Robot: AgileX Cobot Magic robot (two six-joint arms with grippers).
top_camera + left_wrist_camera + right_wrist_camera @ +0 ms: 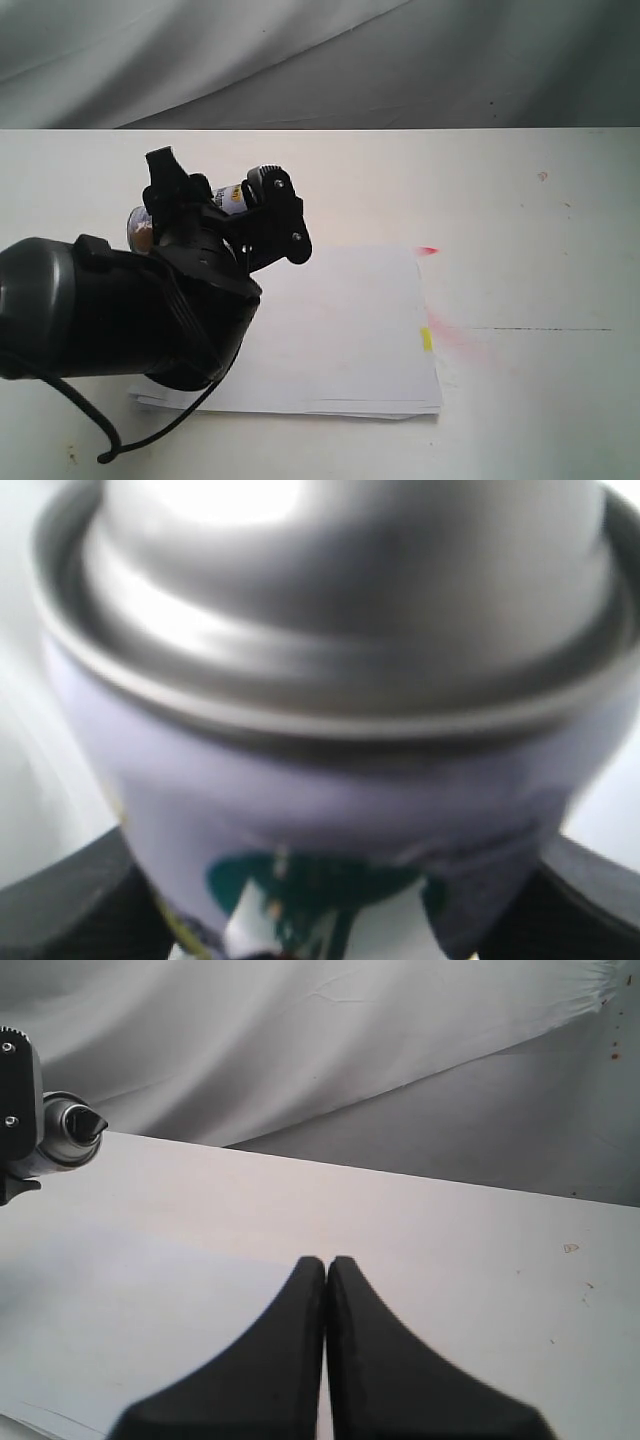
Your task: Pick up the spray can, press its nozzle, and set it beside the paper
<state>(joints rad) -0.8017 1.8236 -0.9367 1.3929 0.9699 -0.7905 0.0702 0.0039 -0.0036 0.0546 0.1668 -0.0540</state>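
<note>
My left gripper (228, 192) is shut on the spray can (237, 197) and holds it off the table, above the far left corner of the paper (340, 320). The can lies tilted, almost sideways. In the left wrist view its shiny domed shoulder and white label with teal marks (330, 780) fill the frame, with a black finger (60, 900) on each side. The right wrist view shows the can (60, 1135) far off, its black nozzle (90, 1122) turned this way. My right gripper (326, 1265) is shut and empty, out of the exterior view.
A yellow tab (426, 338) sits on the paper's right edge, with pink-red smudges (458, 338) and a red mark (428, 250) on the white table beside it. A thin dark line (540, 329) runs rightward. A grey cloth (320, 60) hangs behind. The left arm's cable (110, 445) trails to the front.
</note>
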